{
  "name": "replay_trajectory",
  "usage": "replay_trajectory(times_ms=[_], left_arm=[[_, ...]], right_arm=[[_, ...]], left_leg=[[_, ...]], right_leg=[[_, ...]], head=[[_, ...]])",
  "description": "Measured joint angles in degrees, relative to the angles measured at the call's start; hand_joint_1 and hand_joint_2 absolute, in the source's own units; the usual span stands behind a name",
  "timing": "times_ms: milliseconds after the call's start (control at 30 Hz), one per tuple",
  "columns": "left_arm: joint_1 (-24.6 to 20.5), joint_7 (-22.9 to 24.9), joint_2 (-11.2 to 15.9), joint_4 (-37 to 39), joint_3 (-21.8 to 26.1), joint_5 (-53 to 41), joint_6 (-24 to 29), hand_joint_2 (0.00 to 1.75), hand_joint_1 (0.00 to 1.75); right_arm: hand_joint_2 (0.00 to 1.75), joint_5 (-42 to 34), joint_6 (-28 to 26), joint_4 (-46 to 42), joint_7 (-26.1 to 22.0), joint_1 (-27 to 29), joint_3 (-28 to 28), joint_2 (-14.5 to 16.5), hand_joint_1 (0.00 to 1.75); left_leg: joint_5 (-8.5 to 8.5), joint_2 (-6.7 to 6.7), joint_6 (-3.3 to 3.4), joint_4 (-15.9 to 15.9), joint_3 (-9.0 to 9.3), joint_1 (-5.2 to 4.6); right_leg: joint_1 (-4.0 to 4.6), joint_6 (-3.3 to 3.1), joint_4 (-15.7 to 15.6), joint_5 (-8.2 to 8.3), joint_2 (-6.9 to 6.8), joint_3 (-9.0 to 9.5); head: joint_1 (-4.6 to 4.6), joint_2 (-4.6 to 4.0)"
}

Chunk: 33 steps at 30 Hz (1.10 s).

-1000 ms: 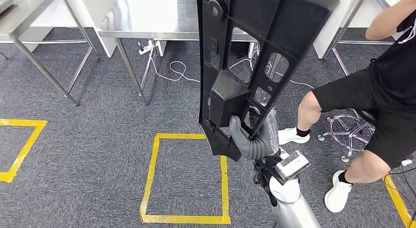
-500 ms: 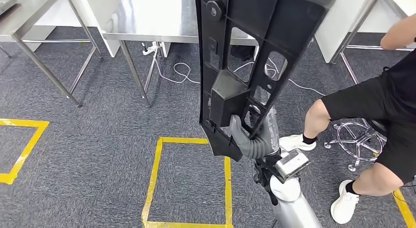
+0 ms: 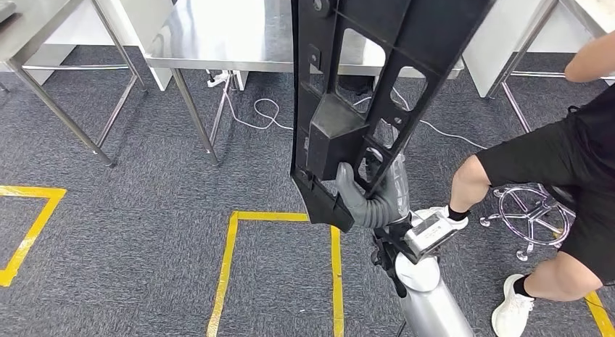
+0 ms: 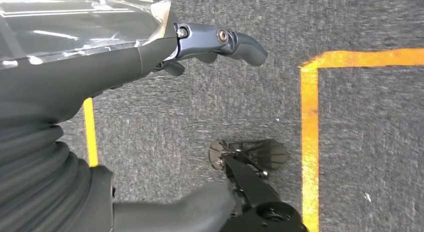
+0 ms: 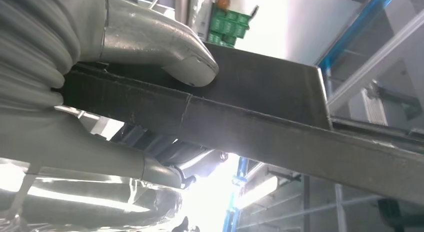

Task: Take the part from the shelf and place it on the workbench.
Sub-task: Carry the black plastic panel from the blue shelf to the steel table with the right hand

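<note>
My right hand (image 3: 368,201) grips a long black plastic part (image 3: 377,54) near its lower end and holds it upright in front of me, its ribbed, cut-out side facing me. In the right wrist view the grey thumb and fingers (image 5: 165,47) clamp a black bar of the part (image 5: 260,127). A stainless steel workbench (image 3: 217,32) stands ahead, partly hidden behind the part. My left hand (image 4: 100,67) hangs over the carpet and holds nothing, its dark fingers (image 4: 235,40) spread away from the thumb.
A person (image 3: 573,156) in black shorts and white shoes sits on a wheeled stool (image 3: 533,214) at my right. A yellow tape square (image 3: 232,264) marks the grey carpet below. White cables (image 3: 265,109) lie under the workbench. A second steel table (image 3: 43,32) stands at the left.
The picture has barely shifted: the workbench and the tape square sit slightly lower. The part stays in my right hand. The person's leg sits further right.
</note>
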Motion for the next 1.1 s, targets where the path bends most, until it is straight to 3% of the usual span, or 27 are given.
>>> replay_trajectory(times_ms=[100, 133, 233, 267, 300, 367, 433, 500, 600, 667, 733, 767, 800, 867, 933, 1033, 1100], left_arm=[[0.1, 0.0, 0.0, 0.0, 0.0, 0.0, 0.0, 1.75, 0.0], [0.0, -0.1, 0.0, 0.0, 0.0, 0.0, 0.0, 1.75, 0.0], [-0.1, -0.1, 0.0, 0.0, 0.0, 0.0, 0.0, 1.75, 0.0], [0.0, -0.1, 0.0, 0.0, 0.0, 0.0, 0.0, 1.75, 0.0], [0.0, -0.1, 0.0, 0.0, 0.0, 0.1, 0.0, 1.75, 0.0], [0.0, -0.1, -0.1, 0.0, 0.0, 0.2, -0.1, 1.75, 0.0], [0.0, -0.1, -0.1, 0.0, 0.0, 0.2, -0.1, 1.75, 0.0], [-0.1, -0.1, -0.1, 0.0, 0.0, 0.3, -0.1, 1.75, 0.0], [-0.1, -0.1, 0.0, 0.0, 0.0, 0.3, -0.1, 1.75, 0.0], [-0.1, -0.1, 0.0, 0.0, 0.0, 0.3, -0.1, 1.75, 0.0], [-0.1, -0.1, 0.0, 0.0, 0.1, 0.3, -0.1, 1.75, 0.0], [0.0, -0.1, 0.0, 0.0, 0.1, 0.3, -0.1, 1.75, 0.0], [0.0, -0.1, 0.0, 0.0, 0.1, 0.3, -0.1, 1.75, 0.0], [0.0, -0.1, 0.0, 0.0, 0.1, 0.3, 0.0, 1.75, 0.0], [-0.1, -0.1, 0.0, 0.0, 0.1, 0.3, 0.0, 1.75, 0.0], [-0.1, 0.0, 0.0, -0.1, 0.1, 0.3, 0.1, 1.75, 0.0], [-0.1, 0.0, 0.0, -0.1, 0.1, 0.3, 0.1, 1.75, 0.0]], right_arm=[[1.75, 0.0, 0.0, 0.0, 0.0, -0.2, 0.0, 0.1, 1.75], [1.75, 0.0, 0.0, 0.0, 0.0, -0.3, 0.1, 0.1, 1.75], [1.75, 0.0, 0.0, 0.2, 0.0, -0.2, 0.1, 0.0, 1.75], [1.75, 0.0, 0.0, 0.3, 0.0, -0.1, 0.1, -0.1, 1.75], [1.75, -0.1, 0.0, 0.4, 0.0, 0.0, 0.1, -0.2, 1.75], [1.75, -0.1, 0.0, 0.6, 0.0, -0.1, 0.2, -0.2, 1.75], [1.75, -0.2, 0.0, 0.8, 0.0, -0.3, 0.2, -0.2, 1.75], [1.75, -0.2, 0.0, 0.9, 0.0, -0.4, 0.3, -0.2, 1.75], [1.75, -0.3, 0.0, 1.0, 0.0, -0.8, 0.3, -0.1, 1.75], [1.75, -0.5, 0.0, 1.1, 0.0, -0.9, 0.3, 0.0, 1.75], [1.75, -0.7, 0.0, 1.3, 0.0, -0.9, 0.3, 0.0, 1.75], [1.75, -0.8, 0.0, 1.5, 0.0, -0.9, 0.3, 0.0, 1.75], [1.75, -0.8, 0.0, 1.7, 0.0, -0.9, 0.3, 0.0, 1.75], [1.75, -0.9, 0.0, 1.9, -0.1, -1.0, 0.3, 0.0, 1.75], [1.75, -0.9, 0.0, 2.0, -0.1, -1.3, 0.2, 0.1, 1.75], [1.75, -1.0, 0.0, 2.3, -0.1, -1.9, 0.1, 0.2, 1.75], [1.75, -1.1, 0.0, 2.4, -0.1, -2.3, 0.0, 0.3, 1.75]], left_leg=[[0.57, -0.15, 1.11, -0.9, 1.32, 0.05], [0.45, -0.15, 1.5, -1.2, 1.75, 0.09], [-0.51, -0.31, 2.3, -1.3, 2.64, -0.23], [-0.87, -0.44, 2.38, -1.2, 3.04, -0.33], [-1.25, -0.62, 2.36, -1.2, 3.54, -0.42], [-2.11, -0.9, 2.13, -1.2, 4.56, -0.52], [-3.14, -1.06, 1.63, -0.9, 5.14, -0.8], [-3.9, -1.12, 1.02, -0.8, 5.36, -0.88], [-5.05, -0.87, 0.02, 0.5, 4.94, -0.39], [-7.32, -0.59, -0.74, 6.2, 1.93, 0.01], [-9.21, -0.45, -1.39, 13.4, -2.76, 0.44], [-8.9, -0.42, -1.59, 15.2, -4.49, 0.61], [-7.45, -0.36, -1.68, 14.8, -5.19, 0.73], [-2.38, -0.24, -1.53, 8.7, -3.59, 0.86], [0.7, -0.21, -1.01, 2.2, -0.88, 0.63], [0.39, -0.28, 0.18, 0.1, 0.43, -0.06], [0.36, -0.28, 1.07, -0.7, 1.23, -0.01]], right_leg=[[0.21, 0.72, 2.1, -1.31, -0.12, -0.74], [0.23, 0.59, 4.9, -2.27, -0.15, -2.29], [0.24, 0.1, 15.6, -4.77, -0.1, -9.46], [0.26, 0.31, 16.7, -4.3, -0.09, -10.81], [0.3, 0.69, 15.4, -2.86, -0.09, -10.95], [0.37, 1.34, 8.2, 1.38, -0.12, -8.79], [0.51, 0.98, 2.2, 4.37, -0.1, -6.51], [0.66, 0.0, 0.9, 4.88, -0.03, -5.86], [0.13, -1.2, 0.5, 4.56, 0.08, -5.07], [-0.13, -1.92, 0.2, 4.03, 0.06, -4.11], [-0.14, -2.21, 0.2, 3.28, 0.06, -3.3], [-0.15, -2.14, 0.2, 2.91, 0.11, -2.9], [-0.17, -2.02, 0.2, 2.52, 0.18, -2.41], [-0.23, -1.67, 0.2, 1.62, 0.3, -1.19], [0.01, -1.07, 0.2, 0.74, 0.36, -0.35], [0.22, 0.04, -0.2, 0.09, 0.39, 0.07], [0.3, 0.61, 0.3, -0.43, 0.22, -0.11]], head=[[0.09, 0.01], [0.14, 0.01], [0.24, 0.0], [0.25, 0.0], [0.25, 0.0], [0.28, 0.0], [0.3, 0.0], [0.22, 0.01], [0.15, 0.01], [0.05, 0.0], [0.02, 0.01], [0.03, 0.01], [0.01, 0.01], [0.01, -0.01], [0.06, 0.0], [0.06, 0.01], [0.1, 0.01]])
